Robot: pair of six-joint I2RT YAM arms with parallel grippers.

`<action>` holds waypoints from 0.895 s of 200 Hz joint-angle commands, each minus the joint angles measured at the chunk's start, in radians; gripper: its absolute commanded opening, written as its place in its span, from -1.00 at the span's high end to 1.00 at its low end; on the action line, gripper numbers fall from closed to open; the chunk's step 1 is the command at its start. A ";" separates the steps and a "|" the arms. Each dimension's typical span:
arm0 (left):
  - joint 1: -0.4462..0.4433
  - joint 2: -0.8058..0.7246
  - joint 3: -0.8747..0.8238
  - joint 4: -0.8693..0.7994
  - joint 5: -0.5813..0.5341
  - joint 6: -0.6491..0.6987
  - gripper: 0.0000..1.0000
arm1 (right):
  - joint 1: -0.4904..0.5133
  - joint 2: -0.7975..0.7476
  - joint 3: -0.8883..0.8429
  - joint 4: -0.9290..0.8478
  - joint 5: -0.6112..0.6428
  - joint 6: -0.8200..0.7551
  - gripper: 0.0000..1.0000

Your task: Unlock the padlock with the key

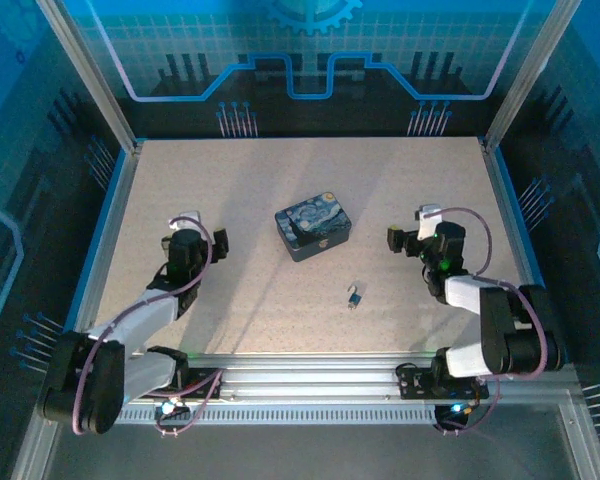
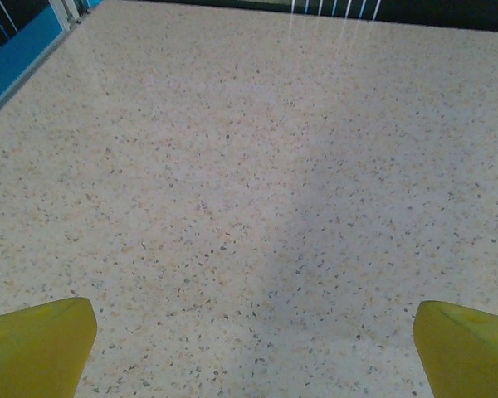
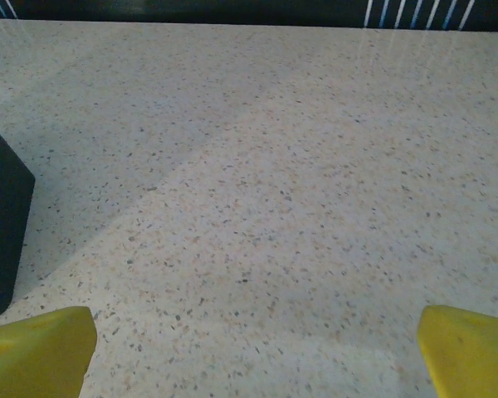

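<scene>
Overhead; wrists low over table (image 1: 250,300)

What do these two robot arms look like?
The left arm and right arm have black joints, pale grey links and purplish cables looping alongside. The fingertips are yellow wedges. A small green light glows on the right arm's wrist.

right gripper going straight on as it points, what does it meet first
Probably nothing: bare table ahead of the right gripper up to the far wall; the box sits off left.

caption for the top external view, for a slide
Left gripper and right gripper hover open either side of a starry-night box; the tiny padlock lies untouched on the speckled table
</scene>
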 commanded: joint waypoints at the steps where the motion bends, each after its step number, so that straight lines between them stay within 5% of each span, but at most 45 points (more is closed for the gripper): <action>1: 0.024 0.065 -0.035 0.173 0.063 0.020 -0.97 | 0.025 0.076 -0.021 0.182 0.004 -0.057 -1.00; 23: 0.028 0.112 -0.021 0.223 0.091 0.051 -0.98 | 0.022 0.077 0.045 0.044 0.016 -0.048 -0.99; 117: 0.096 0.426 -0.078 0.757 0.240 0.183 -0.98 | 0.022 0.081 0.044 0.056 0.022 -0.042 -0.99; 179: 0.183 0.404 0.004 0.557 0.370 0.107 -0.98 | 0.022 0.081 0.042 0.054 0.023 -0.043 -0.99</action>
